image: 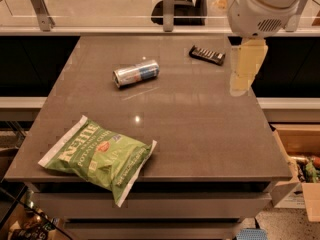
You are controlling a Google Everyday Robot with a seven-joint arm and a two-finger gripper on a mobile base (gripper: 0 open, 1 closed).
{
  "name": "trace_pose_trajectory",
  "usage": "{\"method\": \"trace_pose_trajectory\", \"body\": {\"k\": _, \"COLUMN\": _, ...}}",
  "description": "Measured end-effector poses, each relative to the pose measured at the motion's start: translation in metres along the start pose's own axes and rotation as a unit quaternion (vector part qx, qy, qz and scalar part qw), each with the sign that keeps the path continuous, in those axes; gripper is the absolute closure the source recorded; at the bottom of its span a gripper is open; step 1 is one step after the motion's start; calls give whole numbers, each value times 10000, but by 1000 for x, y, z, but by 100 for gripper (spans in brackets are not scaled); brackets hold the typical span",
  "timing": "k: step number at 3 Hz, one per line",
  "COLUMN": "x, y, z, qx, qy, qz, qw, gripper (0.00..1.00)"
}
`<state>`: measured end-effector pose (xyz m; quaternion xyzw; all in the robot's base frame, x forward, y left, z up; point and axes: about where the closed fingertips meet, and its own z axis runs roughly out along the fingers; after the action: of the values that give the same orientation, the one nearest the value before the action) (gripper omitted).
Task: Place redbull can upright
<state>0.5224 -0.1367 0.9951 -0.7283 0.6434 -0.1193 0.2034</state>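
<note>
The redbull can (136, 73) is seen lying on its side on the worktop (200, 129), in the far half and somewhat left of the middle. Its length runs roughly left to right, and one shiny end is turned toward the worktop's left edge. It is judged to be light, stiff along its length yet thin-walled and easily dented. It is also smooth and slippery, and apt to roll across the worktop if nudged on its flank. Hold is best taken across the middle of the body, squarely over the rounded sides, so that it can be swung onto one flat end. The claw (241, 84) is found above the worktop's right edge, hanging beneath the white arm housing and well apart from the can. Nothing is seen in it, but whether it is released or clenched cannot be told. A flat dark packet (207, 55) lies on the worktop's far right part, near the likely leftward reach, and could be brushed. A green chip bag (100, 156) rests at the worktop's near left corner, overhanging the near edge, and is judged no hindrance.
</note>
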Motion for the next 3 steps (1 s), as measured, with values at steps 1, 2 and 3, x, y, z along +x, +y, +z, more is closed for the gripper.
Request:
{"method": "trace_pose_trajectory", "body": {"k": 1, "x": -2, "y": -3, "z": -3, "qx": 12, "qy": 17, "qz": -60, "qw": 10000, "gripper": 0}}
{"method": "trace_pose_trajectory", "body": {"k": 2, "x": -11, "y": -19, "z": -4, "qx": -119, "qy": 89, "qz": -347, "qw": 9993, "gripper": 0}}
{"method": "trace_pose_trajectory", "body": {"k": 3, "x": -24, "y": -44, "z": 4, "qx": -310, "qy": 101, "qz": -686, "qw": 9971, "gripper": 0}}
